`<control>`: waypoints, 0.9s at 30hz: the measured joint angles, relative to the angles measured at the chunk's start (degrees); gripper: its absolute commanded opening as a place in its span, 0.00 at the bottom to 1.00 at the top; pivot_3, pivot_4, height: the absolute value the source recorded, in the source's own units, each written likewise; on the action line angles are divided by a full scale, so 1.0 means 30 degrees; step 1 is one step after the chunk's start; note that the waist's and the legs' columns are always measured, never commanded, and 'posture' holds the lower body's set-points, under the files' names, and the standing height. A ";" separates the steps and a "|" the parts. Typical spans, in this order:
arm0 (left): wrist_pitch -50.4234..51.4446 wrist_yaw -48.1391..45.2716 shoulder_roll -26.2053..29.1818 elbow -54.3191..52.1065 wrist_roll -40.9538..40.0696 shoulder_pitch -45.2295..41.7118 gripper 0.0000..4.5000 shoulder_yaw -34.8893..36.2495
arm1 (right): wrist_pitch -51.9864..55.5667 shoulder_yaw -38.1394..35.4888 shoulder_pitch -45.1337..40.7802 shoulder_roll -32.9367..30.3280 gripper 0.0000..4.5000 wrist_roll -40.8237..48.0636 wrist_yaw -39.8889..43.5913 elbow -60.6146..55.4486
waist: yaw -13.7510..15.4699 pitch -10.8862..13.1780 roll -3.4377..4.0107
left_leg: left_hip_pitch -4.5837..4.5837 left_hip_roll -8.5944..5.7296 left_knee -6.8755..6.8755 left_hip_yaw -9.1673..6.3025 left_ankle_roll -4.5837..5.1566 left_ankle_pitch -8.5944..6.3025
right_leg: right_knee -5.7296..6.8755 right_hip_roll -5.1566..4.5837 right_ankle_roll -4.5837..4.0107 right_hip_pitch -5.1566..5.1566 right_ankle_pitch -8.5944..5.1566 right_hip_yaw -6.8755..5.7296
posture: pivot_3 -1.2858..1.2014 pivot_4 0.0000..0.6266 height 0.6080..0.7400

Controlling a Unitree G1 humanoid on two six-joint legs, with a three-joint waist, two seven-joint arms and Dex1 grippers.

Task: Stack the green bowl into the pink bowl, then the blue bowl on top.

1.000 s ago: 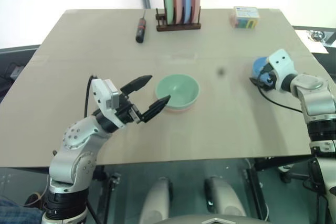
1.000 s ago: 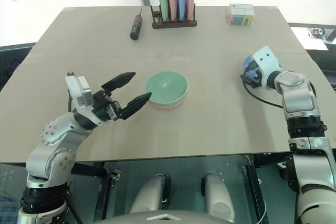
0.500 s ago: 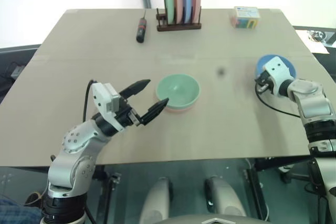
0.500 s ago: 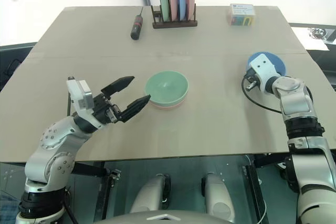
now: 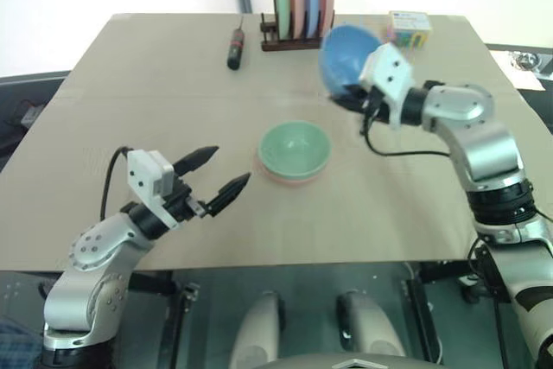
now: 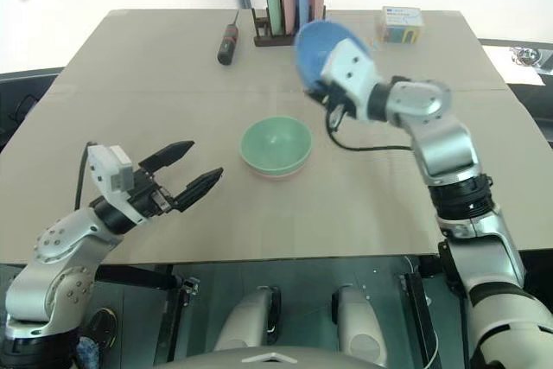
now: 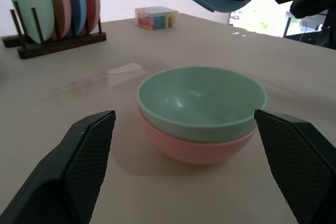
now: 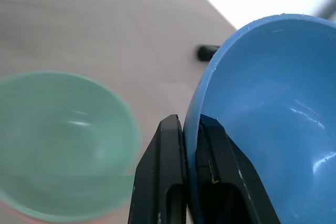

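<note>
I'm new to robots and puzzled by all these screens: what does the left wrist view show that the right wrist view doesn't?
Left wrist view: the pink bowl under the green bowl, a wooden rack of plates, a small colourful box, and the left gripper with its fingers spread wide either side of the stacked bowls.

Right wrist view: the right gripper pinching the rim of the blue bowl, seen from inside the bowl.

Both: the green bowl, the blue bowl held up off the table, and the table itself.

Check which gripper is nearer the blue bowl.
Right. The right gripper is clamped on the blue bowl rim; the left gripper is open, to the left of the green bowl.
</note>
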 measured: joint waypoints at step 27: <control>-0.0074 -0.0090 0.0371 -0.0793 -0.0122 0.2047 1.00 0.1819 | 0.3232 -0.1260 0.1076 -0.0871 0.77 0.3041 0.1998 -0.2420 | 0.0036 -0.0008 -0.0016 | -0.0006 -0.0001 -0.0004 -0.0016 -0.0001 -0.0001 | -0.0015 -0.0013 -0.0068 0.0010 -0.0039 -0.0026 | 0.52 0.24 1.00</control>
